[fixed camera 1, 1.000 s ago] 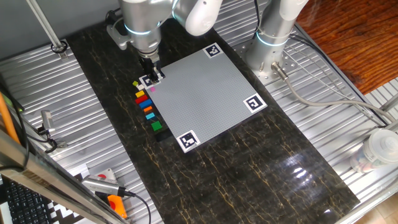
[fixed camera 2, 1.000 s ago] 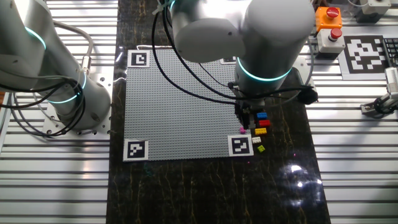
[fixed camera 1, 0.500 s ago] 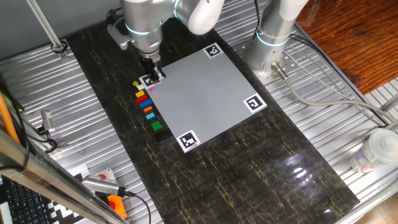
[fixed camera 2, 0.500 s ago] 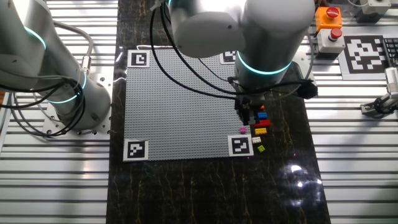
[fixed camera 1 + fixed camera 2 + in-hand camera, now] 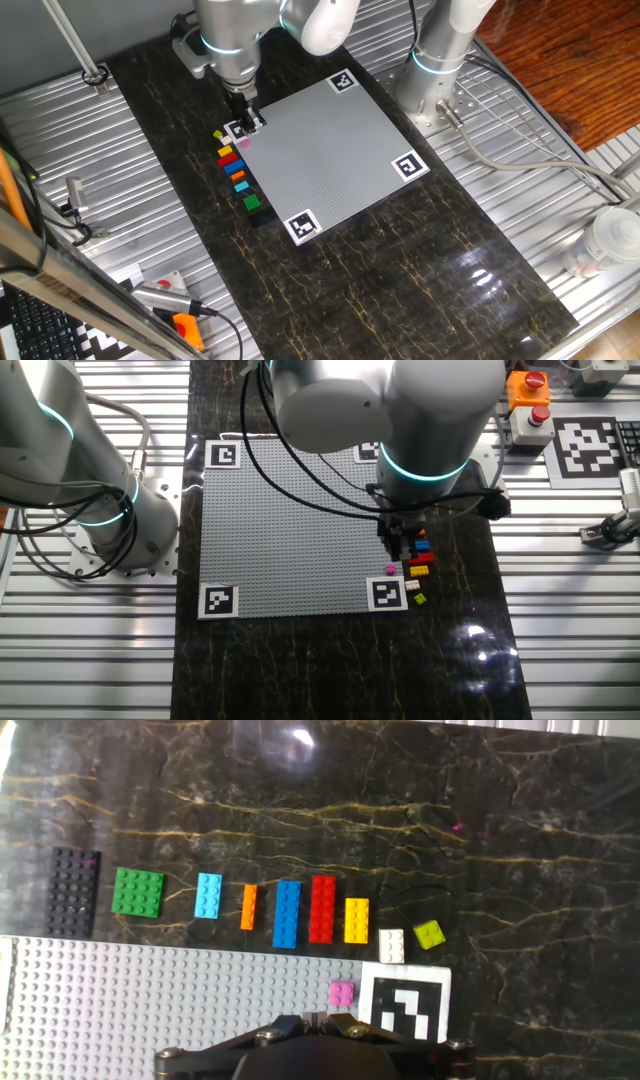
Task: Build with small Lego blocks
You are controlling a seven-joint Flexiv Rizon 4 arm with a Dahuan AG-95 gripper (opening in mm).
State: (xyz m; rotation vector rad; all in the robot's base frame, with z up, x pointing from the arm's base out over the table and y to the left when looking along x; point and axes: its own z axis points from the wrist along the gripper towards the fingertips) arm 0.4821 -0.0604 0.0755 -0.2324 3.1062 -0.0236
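Observation:
The pink brick (image 5: 342, 992) sits on the grey studded plate (image 5: 150, 1005) beside a corner marker (image 5: 405, 1005); it also shows in the fixed views (image 5: 246, 142) (image 5: 390, 569). Off the plate, on the dark table, lie in a row the green (image 5: 139, 892), light blue (image 5: 209, 895), orange (image 5: 249, 906), blue (image 5: 287, 913), red (image 5: 323, 908) and yellow (image 5: 356, 920) bricks. My gripper (image 5: 313, 1018) (image 5: 244, 118) (image 5: 398, 546) hangs over the plate's edge just by the pink brick. Its jaws are together and nothing shows between them.
A small white brick (image 5: 391, 945) and a lime one (image 5: 430, 933) lie near the marker. A black studded plate (image 5: 72, 892) lies left of the green brick. A second arm's base (image 5: 432, 75) stands beyond the plate. Ribbed metal flanks the dark table.
The arm shifted very slightly a second ago and has since held still. The bricks have not moved.

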